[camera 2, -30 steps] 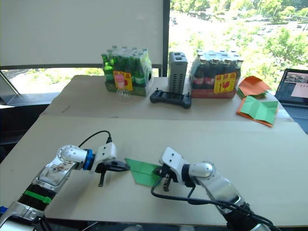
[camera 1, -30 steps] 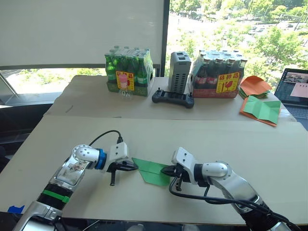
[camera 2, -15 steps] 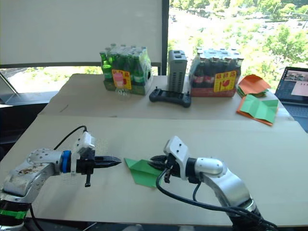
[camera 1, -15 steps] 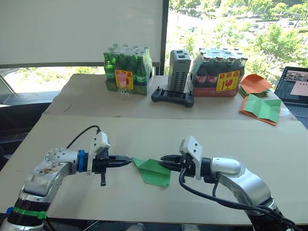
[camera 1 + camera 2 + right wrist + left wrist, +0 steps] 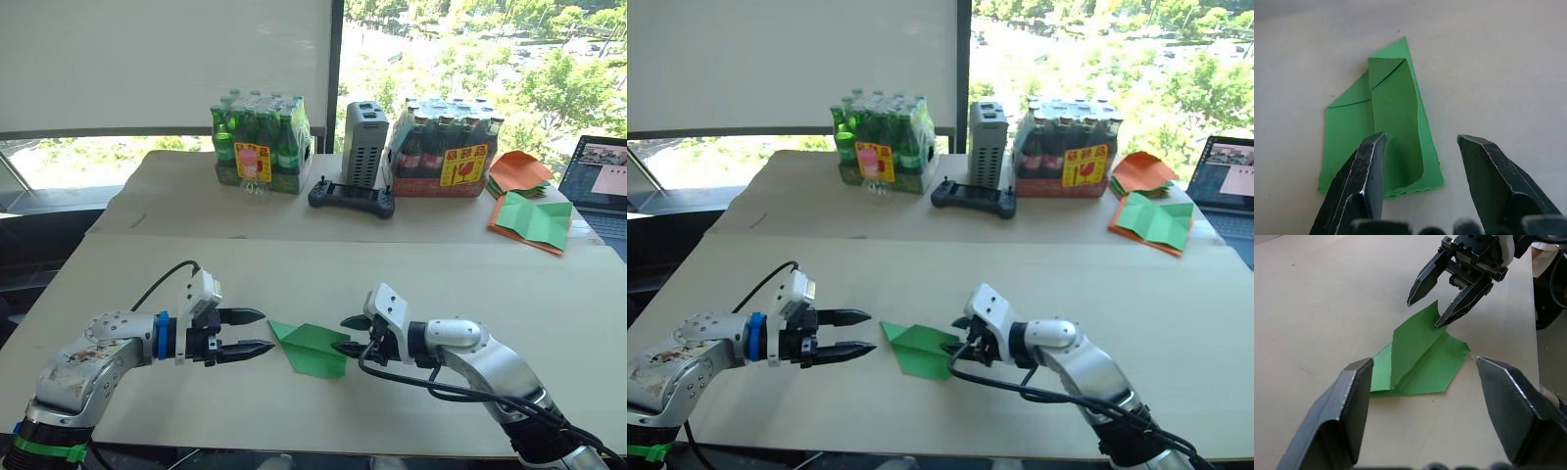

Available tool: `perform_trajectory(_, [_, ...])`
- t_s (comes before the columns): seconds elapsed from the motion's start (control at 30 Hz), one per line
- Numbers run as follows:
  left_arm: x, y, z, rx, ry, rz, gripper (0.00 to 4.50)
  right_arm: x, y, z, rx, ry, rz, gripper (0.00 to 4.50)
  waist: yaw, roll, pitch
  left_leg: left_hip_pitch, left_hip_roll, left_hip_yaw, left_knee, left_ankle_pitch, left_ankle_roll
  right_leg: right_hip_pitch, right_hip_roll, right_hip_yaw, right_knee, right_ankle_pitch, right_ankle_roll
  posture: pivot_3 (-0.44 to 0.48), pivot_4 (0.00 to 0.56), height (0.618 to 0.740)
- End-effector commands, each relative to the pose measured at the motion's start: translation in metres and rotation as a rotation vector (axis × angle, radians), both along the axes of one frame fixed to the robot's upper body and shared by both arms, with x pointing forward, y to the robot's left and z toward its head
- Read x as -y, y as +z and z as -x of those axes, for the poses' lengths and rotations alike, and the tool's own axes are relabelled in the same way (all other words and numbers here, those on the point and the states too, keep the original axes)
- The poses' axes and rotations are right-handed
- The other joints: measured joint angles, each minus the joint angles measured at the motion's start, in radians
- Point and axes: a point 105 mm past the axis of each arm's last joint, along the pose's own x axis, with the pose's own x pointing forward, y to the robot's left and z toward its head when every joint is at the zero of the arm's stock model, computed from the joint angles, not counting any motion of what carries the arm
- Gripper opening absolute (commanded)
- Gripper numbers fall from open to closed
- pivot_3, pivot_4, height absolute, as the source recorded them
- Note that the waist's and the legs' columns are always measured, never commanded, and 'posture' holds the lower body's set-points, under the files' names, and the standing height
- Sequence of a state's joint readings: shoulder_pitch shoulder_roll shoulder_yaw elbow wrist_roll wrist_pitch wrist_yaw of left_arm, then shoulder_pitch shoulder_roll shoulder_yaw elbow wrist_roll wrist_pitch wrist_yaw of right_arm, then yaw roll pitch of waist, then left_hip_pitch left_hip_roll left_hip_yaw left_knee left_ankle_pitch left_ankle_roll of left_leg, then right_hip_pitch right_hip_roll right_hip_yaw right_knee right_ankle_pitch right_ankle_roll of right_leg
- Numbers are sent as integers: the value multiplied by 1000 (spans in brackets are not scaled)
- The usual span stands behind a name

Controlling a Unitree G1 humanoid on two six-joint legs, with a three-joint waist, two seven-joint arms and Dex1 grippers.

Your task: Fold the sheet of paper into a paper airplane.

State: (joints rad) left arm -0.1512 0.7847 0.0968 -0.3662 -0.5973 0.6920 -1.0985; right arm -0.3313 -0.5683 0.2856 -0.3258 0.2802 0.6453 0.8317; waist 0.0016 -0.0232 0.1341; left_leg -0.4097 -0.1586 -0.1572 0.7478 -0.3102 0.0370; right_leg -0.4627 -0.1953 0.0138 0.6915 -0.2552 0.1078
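paper: green sheet, partly folded to a point with layered flaps, lies flat on the worktop between the two end effectors, its point toward the left one
fold: one flap stands up slightly along a centre crease, seen in the left wrist view
left end effector: fingers spread wide, holding nothing, tips aimed at the paper's point and just short of it
right end effector: fingers parted, empty, tips at the paper's blunt end; one tip is over that edge, contact cannot be told
far side of worktop: pack of green bottles, grey box, black controller, pack of dark bottles, all in a row near the window
right far corner: orange sheets and a green sheet on orange backing, well apart from the paper; a laptop beyond them
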Motion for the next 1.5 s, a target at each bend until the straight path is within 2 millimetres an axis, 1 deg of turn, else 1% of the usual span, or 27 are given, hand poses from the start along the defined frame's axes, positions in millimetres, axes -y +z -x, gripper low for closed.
perform_trajectory(0.03, [3, 9, 4, 49, -17, 3, 3908, -5, 10, 2, 35, 41, -32, 2046, 2, 0, 0, 0, 0, 0, 0, 0, 0, 0, 0, 0, 0, 0, 0, 0, 150, 675])
perform_trajectory(0.2, [3, 10, 7, 49, -13, 6, 3908, -5, 7, 6, 20, 60, -25, 359, 4, 0, 0, 0, 0, 0, 0, 0, 0, 0, 0, 0, 0, 0, 0, 0, 150, 675])
perform_trajectory(0.23, [4, 10, 7, 49, -13, 8, 3908, -6, 6, 6, 24, 62, -20, 156, 4, 0, 0, 0, 0, 0, 0, 0, 0, 0, 0, 0, 0, 0, 0, 0, 150, 675])
perform_trajectory(0.27, [4, 11, 8, 48, -14, 10, 3908, -6, 6, 6, 28, 64, -16, 64, 4, 0, 0, 0, 0, 0, 0, 0, 0, 0, 0, 0, 0, 0, 0, 0, 150, 675])
perform_trajectory(0.37, [6, 11, 10, 40, -24, 19, 3908, -9, 8, 8, 37, 76, -22, 64, 5, 0, 0, 0, 0, 0, 0, 0, 0, 0, 0, 0, 0, 0, 0, 0, 150, 675])
perform_trajectory(0.43, [7, 11, 10, 36, -23, 27, 3908, -11, 14, 9, 82, 88, -24, 64, 5, 0, 0, 0, 0, 0, 0, 0, 0, 0, 0, 0, 0, 0, 0, 0, 150, 675])
perform_trajectory(0.5, [6, 16, 6, 41, -6, 52, 3908, -15, 29, 7, 171, 88, -65, 64, 5, 0, 0, 0, 0, 0, 0, 0, 0, 0, 0, 0, 0, 0, 0, 0, 150, 675])
perform_trajectory(0.53, [5, 20, 3, 47, 7, 74, 3908, -17, 39, 5, 255, 91, -71, 64, 4, 0, 0, 0, 0, 0, 0, 0, 0, 0, 0, 0, 0, 0, 0, 0, 150, 675])
perform_trajectory(0.6, [5, 28, -6, 52, 36, 128, 3908, -18, 61, 3, 500, 109, -48, 64, 7, 0, 0, 0, 0, 0, 0, 0, 0, 0, 0, 0, 0, 0, 0, 0, 150, 675])
perform_trajectory(0.67, [6, 35, -10, 51, 39, 163, 3908, -19, 76, 7, 691, 133, -19, 64, 9, 0, 0, 0, 0, 0, 0, 0, 0, 0, 0, 0, 0, 0, 0, 0, 150, 675])
perform_trajectory(0.7, [7, 37, -12, 50, 41, 178, 3908, -20, 79, 10, 764, 151, 5, 64, 9, 0, 0, 0, -1, 0, 0, 0, 0, 0, 0, 0, 0, 0, 0, 0, 150, 675])
perform_trajectory(0.73, [7, 39, -14, 51, 46, 188, 3908, -20, 78, 15, 835, 175, 51, 64, 10, 0, 0, 0, -1, 0, 0, 0, 0, 0, 0, 0, 0, 0, 0, 0, 150, 675])
perform_trajectory(0.77, [7, 41, -14, 50, 45, 196, 3908, -22, 75, 24, 903, 220, 91, 64, 10, 0, 0, 0, -1, 0, 0, 0, 0, 0, 0, 0, 0, 0, 0, 0, 150, 675])
perform_trajectory(0.83, [6, 43, -14, 46, 42, 200, 3908, -25, 69, 36, 970, 272, 124, 64, 9, 0, 0, 0, -1, 0, 0, 0, 0, -1, 0, 0, 1, 0, 0, 0, 150, 675])
perform_trajectory(0.9, [5, 47, -17, 42, 55, 225, 3370, -23, 56, 38, 1024, 271, 178, 0, 7, 0, 0, 0, 0, 1, 0, 0, -1, -2, 1, 0, 2, 0, 0, 0, 150, 675])
perform_trajectory(0.93, [6, 49, -15, 33, 41, 238, 3146, -23, 45, 39, 1030, 280, 203, 0, 6, 0, 0, 0, 0, 1, 0, 0, -1, -2, 1, 0, 2, 0, 0, 0, 150, 675])
perform_trajectory(0.97, [7, 50, -14, 26, 29, 247, 2783, -22, 38, 40, 1033, 288, 217, 0, 5, 0, 0, 0, 0, 2, 0, 1, -1, -2, 1, 1, 2, 0, 0, 0, 150, 675])
perform_trajectory(1.03, [7, 52, -14, 22, 24, 250, 2115, -21, 12, 42, 1019, 336, 283, 0, 3, 0, 0, 1, 0, 2, 0, 1, -2, -2, 1, 1, 3, 0, 0, 0, 150, 675])
perform_trajectory(1.07, [6, 52, -15, 25, 28, 245, 1787, -21, 3, 41, 1007, 344, 301, 0, 3, 0, 0, 2, 0, 3, 0, 1, -2, -2, 1, 2, 4, 0, -1, 0, 150, 675])
perform_trajectory(1.17, [5, 53, -17, 29, 37, 235, 848, -21, -7, 36, 975, 331, 310, 0, 3, 0, 0, 2, 0, 3, 0, 1, -2, -2, 1, 3, 7, -1, -2, 0, 150, 675])
perform_trajectory(1.2, [5, 53, -18, 29, 38, 236, 430, -21, -9, 36, 968, 333, 315, 0, 2, 0, 0, 2, 0, 3, 0, 2, -3, -3, 1, 3, 8, -1, -2, 0, 150, 675])
perform_trajectory(1.23, [5, 53, -19, 29, 44, 233, 74, -21, -11, 37, 927, 327, 304, 298, 2, 0, 0, 2, 0, 3, 0, 2, -3, -3, 1, 3, 8, -1, -2, 0, 150, 675])
perform_trajectory(1.27, [5, 53, -19, 27, 41, 227, 0, -22, -13, 39, 903, 329, 291, 625, 3, 0, 0, 2, 0, 3, 0, 2, -3, -3, 2, 3, 8, -1, -3, 0, 150, 675])
perform_trajectory(1.3, [5, 53, -18, 26, 38, 223, 0, -22, -13, 42, 863, 326, 268, 918, 3, 0, 0, 2, 0, 3, 0, 2, -3, -3, 2, 3, 8, -2, -3, 0, 150, 675])
perform_trajectory(1.37, [5, 53, -18, 19, 38, 217, 0, -24, -10, 49, 801, 330, 225, 1666, 4, 0, 0, 1, 0, 3, 0, 2, -3, -3, 2, 3, 8, -2, -3, 0, 150, 675])
perform_trajectory(1.43, [4, 51, -19, 9, 38, 211, 0, -26, -4, 57, 745, 353, 184, 2324, 4, 0, 0, 1, 0, 3, 0, 2, -3, -3, 2, 3, 8, -2, -3, 0, 150, 675])
perform_trajectory(1.5, [4, 44, -19, 3, 32, 180, 0, -28, 8, 63, 662, 346, 109, 2981, 3, -1, 0, 1, 0, 3, 0, 2, -3, -3, 2, 3, 7, -2, -3, 0, 150, 675])
